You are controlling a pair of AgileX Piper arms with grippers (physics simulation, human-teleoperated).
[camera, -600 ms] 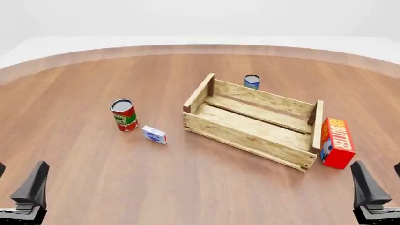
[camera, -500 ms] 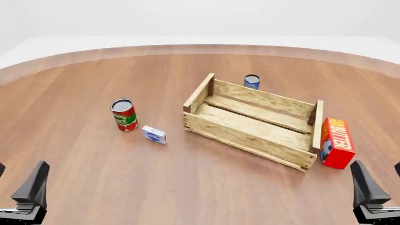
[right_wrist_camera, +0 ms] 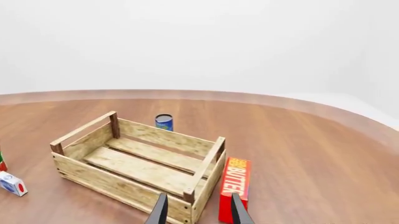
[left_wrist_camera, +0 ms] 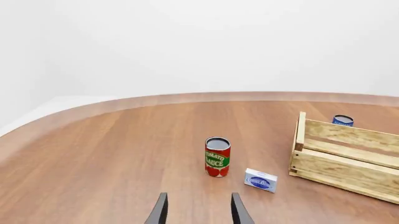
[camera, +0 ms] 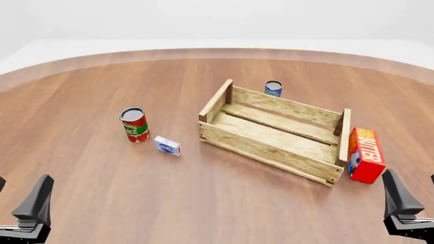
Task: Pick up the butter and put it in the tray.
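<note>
Wooden tabletop: the butter [camera: 365, 154] lies on its long side just ahead of the right gripper [right_wrist_camera: 195, 210], against the tray [camera: 271, 150]'s near end; fingers spread, empty. Left gripper [left_wrist_camera: 195, 211], also spread, sits far off.

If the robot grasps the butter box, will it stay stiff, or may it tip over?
The butter looks like a flat-faced rectangular carton, so it probably stays stiff and will not roll. It lies low on its long side beside the tray, so a high push is unlikely to tip it. Its flat sides should suit the right hand.
</note>
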